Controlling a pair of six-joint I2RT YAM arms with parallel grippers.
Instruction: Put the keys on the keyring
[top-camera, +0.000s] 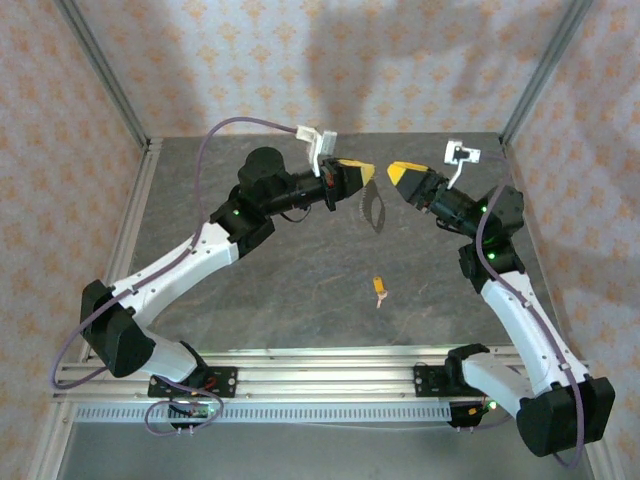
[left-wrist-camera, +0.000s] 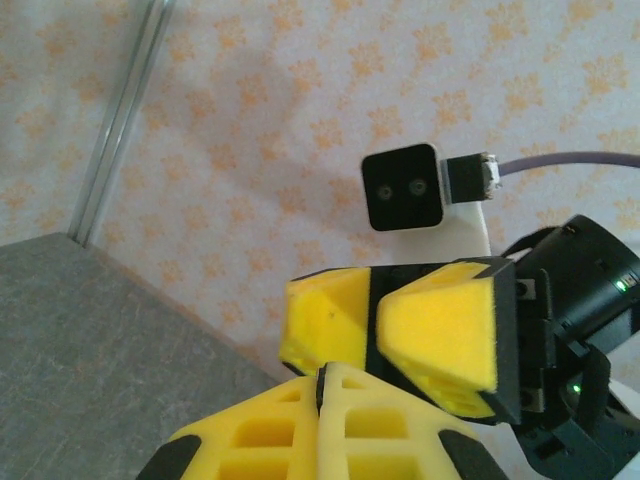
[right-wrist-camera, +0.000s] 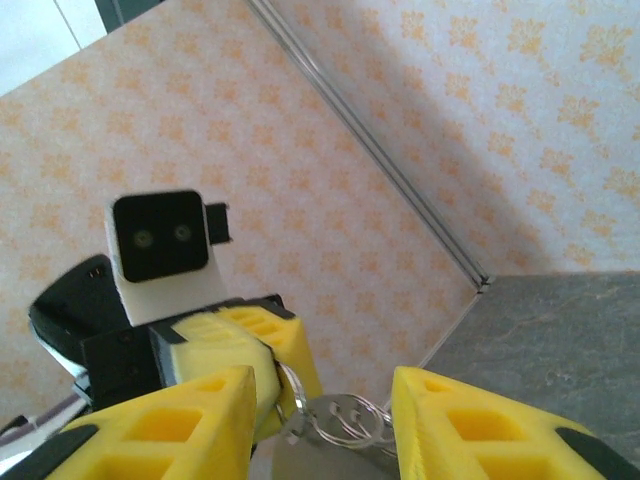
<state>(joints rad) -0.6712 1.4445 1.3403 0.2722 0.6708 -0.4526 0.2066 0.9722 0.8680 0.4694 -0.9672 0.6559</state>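
Right end effector (top-camera: 393, 171) stands open just right of the keyring (top-camera: 376, 212). Well nearer than the keyring, the key (top-camera: 379, 289) lies on the worktop (top-camera: 280, 270). Just above the keyring, the left end effector (top-camera: 366, 172) is closed, seemingly pinching its wire.

Orange-floral walls (top-camera: 250, 60), mottled grey tabletop (top-camera: 300, 290), aluminium posts (top-camera: 103, 70)

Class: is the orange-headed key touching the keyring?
Apart. In the top view the key lies on the table; the keyring hangs from the left gripper, well away.
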